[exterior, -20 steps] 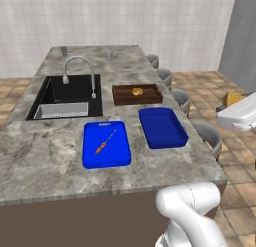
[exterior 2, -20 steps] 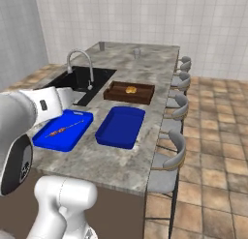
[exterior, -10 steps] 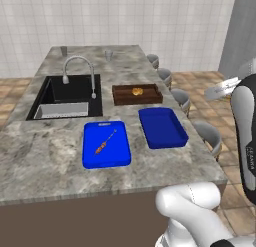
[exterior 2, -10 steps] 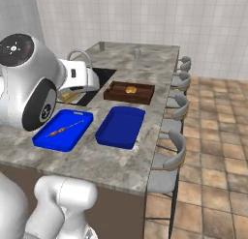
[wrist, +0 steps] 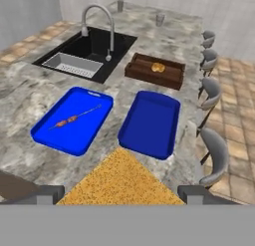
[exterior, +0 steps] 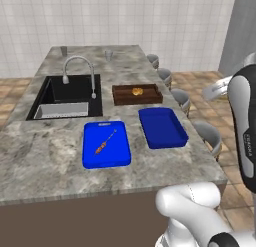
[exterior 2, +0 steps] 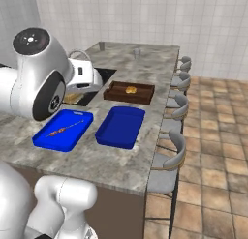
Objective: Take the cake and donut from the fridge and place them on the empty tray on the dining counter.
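Cake [wrist: 117,183] in pincer [wrist: 119,194] (short of tray [wrist: 149,121])

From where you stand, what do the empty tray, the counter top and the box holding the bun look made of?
The tray: smooth dark navy, uniform colour, probably plastic. The dining counter: grey veined pattern, looks like polished stone. The brown tray around the bun: dark brown, wood-like, grain too faint to confirm.

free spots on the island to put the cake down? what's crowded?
Navy tray is empty, the best spot. Bare stone along the near edge of the counter in front of the blue board, and at the far end past the sink. Crowded: wooden tray holds a bun, the board holds a skewer, and the trays sit close together.
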Robot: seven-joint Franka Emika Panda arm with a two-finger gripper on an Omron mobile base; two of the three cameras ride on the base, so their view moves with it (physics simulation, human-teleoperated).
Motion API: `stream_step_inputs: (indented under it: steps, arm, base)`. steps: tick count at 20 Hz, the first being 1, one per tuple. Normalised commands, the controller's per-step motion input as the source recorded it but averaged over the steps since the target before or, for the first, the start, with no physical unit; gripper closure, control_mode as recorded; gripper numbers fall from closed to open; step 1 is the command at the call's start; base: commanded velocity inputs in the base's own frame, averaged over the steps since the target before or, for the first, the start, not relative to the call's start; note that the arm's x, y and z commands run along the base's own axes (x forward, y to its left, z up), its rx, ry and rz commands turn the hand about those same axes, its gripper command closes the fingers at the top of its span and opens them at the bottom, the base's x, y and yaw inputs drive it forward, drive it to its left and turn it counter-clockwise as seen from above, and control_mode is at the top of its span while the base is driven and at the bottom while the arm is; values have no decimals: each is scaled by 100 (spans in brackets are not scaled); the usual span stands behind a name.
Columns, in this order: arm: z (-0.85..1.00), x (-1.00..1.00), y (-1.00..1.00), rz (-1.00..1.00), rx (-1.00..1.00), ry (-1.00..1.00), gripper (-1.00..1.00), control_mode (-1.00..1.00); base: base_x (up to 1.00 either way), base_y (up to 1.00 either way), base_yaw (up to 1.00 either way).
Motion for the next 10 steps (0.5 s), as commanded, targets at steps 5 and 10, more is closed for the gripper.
stream_step_inputs:
  steps: [5, 10]
  arm:
    - [-52, 55, 1, 10, 0, 12, 100, -100]
    - [-40, 64, 0, 10, 0, 20, 100, -100]
  base:
    - [0, 0, 0]
    - [0, 0, 0]
